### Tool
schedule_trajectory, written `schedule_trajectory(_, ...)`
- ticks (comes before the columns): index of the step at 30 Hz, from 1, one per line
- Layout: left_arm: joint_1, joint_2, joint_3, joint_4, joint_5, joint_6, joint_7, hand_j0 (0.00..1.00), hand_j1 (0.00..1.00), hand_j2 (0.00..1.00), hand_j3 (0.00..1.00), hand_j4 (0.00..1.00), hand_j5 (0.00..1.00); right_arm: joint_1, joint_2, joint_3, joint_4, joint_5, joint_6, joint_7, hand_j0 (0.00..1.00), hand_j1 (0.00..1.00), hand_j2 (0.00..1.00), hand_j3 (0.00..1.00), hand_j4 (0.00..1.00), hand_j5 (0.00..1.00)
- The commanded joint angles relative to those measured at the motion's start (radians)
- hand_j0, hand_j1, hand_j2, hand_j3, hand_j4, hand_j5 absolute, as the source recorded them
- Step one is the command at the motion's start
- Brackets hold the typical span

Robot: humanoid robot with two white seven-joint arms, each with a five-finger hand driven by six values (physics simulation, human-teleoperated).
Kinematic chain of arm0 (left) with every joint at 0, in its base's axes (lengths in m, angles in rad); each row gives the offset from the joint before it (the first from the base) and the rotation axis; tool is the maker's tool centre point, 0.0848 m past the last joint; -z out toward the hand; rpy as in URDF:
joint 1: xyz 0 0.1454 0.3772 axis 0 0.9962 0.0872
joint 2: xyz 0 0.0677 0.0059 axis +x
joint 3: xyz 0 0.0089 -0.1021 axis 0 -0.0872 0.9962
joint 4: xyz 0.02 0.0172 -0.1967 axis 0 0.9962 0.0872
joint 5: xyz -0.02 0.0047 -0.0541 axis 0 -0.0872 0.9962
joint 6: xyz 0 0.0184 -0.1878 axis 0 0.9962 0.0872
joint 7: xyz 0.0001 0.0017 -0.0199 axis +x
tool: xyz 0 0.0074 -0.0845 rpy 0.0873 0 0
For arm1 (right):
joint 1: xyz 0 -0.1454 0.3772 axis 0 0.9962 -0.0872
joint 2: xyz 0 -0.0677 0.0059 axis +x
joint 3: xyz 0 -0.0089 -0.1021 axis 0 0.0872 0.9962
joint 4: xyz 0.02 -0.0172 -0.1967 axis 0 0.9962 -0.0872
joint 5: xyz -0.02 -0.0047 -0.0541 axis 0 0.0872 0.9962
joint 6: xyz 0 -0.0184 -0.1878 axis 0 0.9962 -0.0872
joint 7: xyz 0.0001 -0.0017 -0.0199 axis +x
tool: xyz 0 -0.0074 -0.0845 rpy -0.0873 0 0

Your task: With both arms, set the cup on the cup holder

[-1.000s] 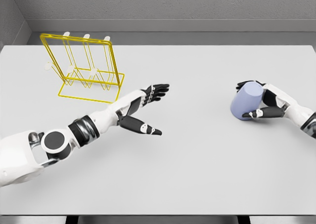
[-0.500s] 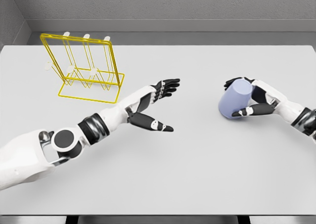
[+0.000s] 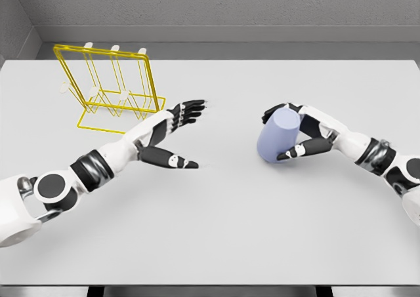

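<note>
One cup [image 3: 277, 136], one holder [image 3: 111, 90], two hands

Two glossy white, smooth-shelled arms are seen. The forearms are built as tapered white casings, broken near the wrist by a ribbed black band edged in silver. On the left arm, a round joint is marked by a black disc set in a white ring, with grey metal showing beside it. The five-fingered left hand [image 3: 172, 138] is made of black segmented fingers with small white patches at the knuckles and fingertips, joined to a white-plated back. The right hand [image 3: 303, 134] is finished alike, black fingers against white plating.
</note>
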State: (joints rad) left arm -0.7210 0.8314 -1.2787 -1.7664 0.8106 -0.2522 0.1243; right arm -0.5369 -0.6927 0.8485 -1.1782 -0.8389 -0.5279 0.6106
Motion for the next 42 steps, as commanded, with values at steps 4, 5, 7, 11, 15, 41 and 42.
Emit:
schedule_trajectory(4, 0.012, 0.040, -0.007, -0.001, -0.008, -0.078, -0.100, 1.00, 1.00, 1.00, 1.00, 1.00, 1.00, -0.011, 0.038, 0.030, -0.011, -0.005, 0.009, 0.000, 0.67, 0.67, 0.67, 0.67, 0.67, 0.67)
schedule_trajectory(5, 0.012, 0.040, -0.007, 0.001, -0.010, -0.078, -0.098, 1.00, 1.00, 1.00, 1.00, 1.00, 1.00, -0.012, 0.047, 0.030, -0.014, -0.005, 0.011, 0.000, 0.67, 0.67, 0.67, 0.67, 0.67, 0.67)
schedule_trajectory(7, 0.014, 0.040, -0.005, 0.001, -0.010, -0.076, -0.097, 1.00, 1.00, 1.00, 1.00, 1.00, 1.00, -0.014, 0.052, 0.038, -0.017, -0.005, 0.017, 0.000, 0.67, 0.67, 0.67, 0.67, 0.67, 0.67)
schedule_trajectory(11, 0.011, 0.041, 0.001, 0.001, -0.011, -0.067, -0.094, 1.00, 1.00, 1.00, 1.00, 1.00, 1.00, -0.034, 0.079, 0.063, -0.028, -0.003, 0.020, 0.000, 0.67, 0.67, 0.67, 0.67, 0.67, 0.67)
schedule_trajectory(15, 0.011, 0.049, 0.001, 0.001, -0.011, -0.064, -0.094, 1.00, 1.00, 1.00, 1.00, 1.00, 1.00, -0.049, 0.105, 0.086, -0.028, -0.002, 0.045, 0.000, 0.67, 0.67, 0.67, 0.67, 0.67, 0.67)
schedule_trajectory(41, 0.015, 0.103, 0.005, 0.001, -0.014, -0.064, -0.101, 1.00, 1.00, 1.00, 1.00, 1.00, 1.00, -0.077, 0.239, 0.112, 0.041, 0.044, 0.157, 0.000, 0.67, 0.67, 0.67, 0.67, 0.67, 0.67)
schedule_trajectory(42, 0.015, 0.103, 0.005, 0.001, -0.014, -0.064, -0.101, 1.00, 1.00, 1.00, 1.00, 1.00, 1.00, -0.077, 0.239, 0.112, 0.043, 0.044, 0.157, 0.000, 0.68, 0.68, 0.68, 0.68, 0.68, 0.68)
